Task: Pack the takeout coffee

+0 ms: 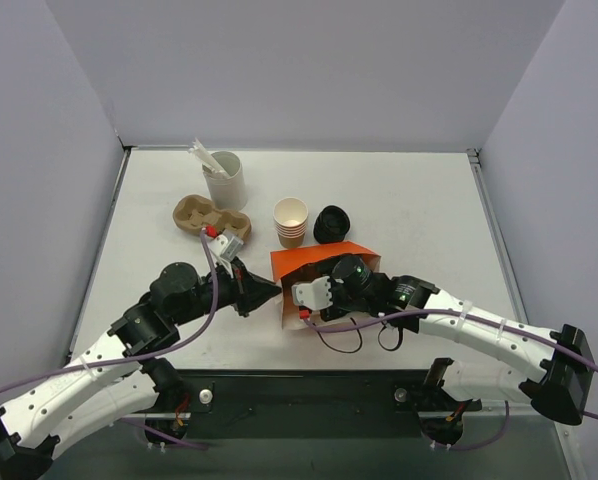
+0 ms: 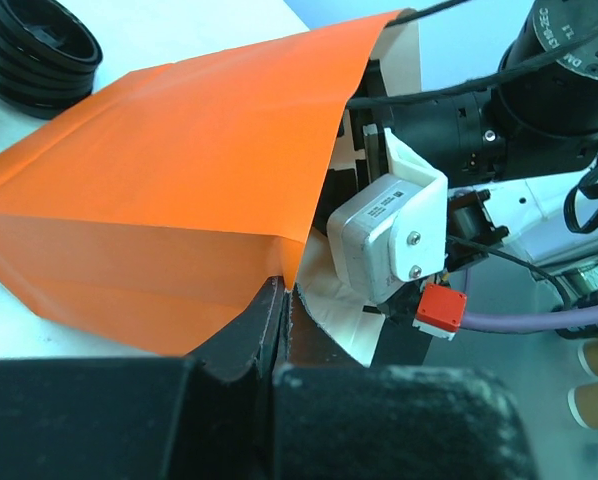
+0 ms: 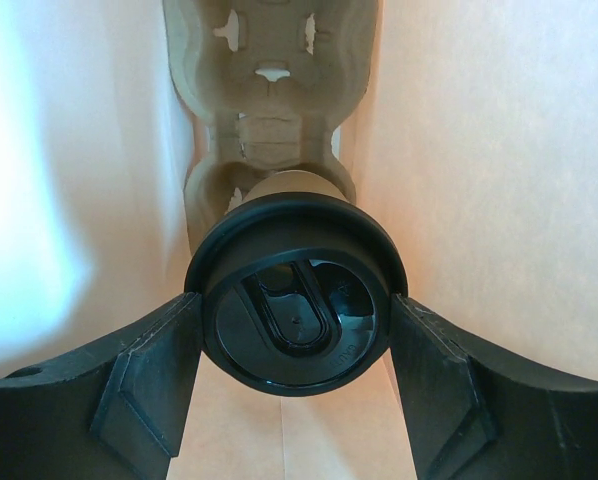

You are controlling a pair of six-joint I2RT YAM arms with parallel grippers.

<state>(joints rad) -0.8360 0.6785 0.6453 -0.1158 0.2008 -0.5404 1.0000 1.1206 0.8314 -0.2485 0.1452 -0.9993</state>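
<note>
An orange paper bag (image 1: 324,262) lies on its side mid-table, its mouth toward the arms. My left gripper (image 2: 284,300) is shut on the rim of the bag (image 2: 179,180) at its mouth. My right gripper (image 3: 294,330) reaches inside the bag. Its two fingers (image 3: 149,380) press on either side of the black lid of the takeout coffee (image 3: 294,300). The tan cup sits in the near pocket of a cardboard carrier (image 3: 269,60) inside the bag. From above, the bag hides the coffee and the right fingers.
A stack of lidless tan cups (image 1: 291,221) and a pile of black lids (image 1: 331,224) stand just behind the bag. Farther left are a second cardboard carrier (image 1: 211,216) and a white cup holding stirrers (image 1: 224,178). Walls close in the table.
</note>
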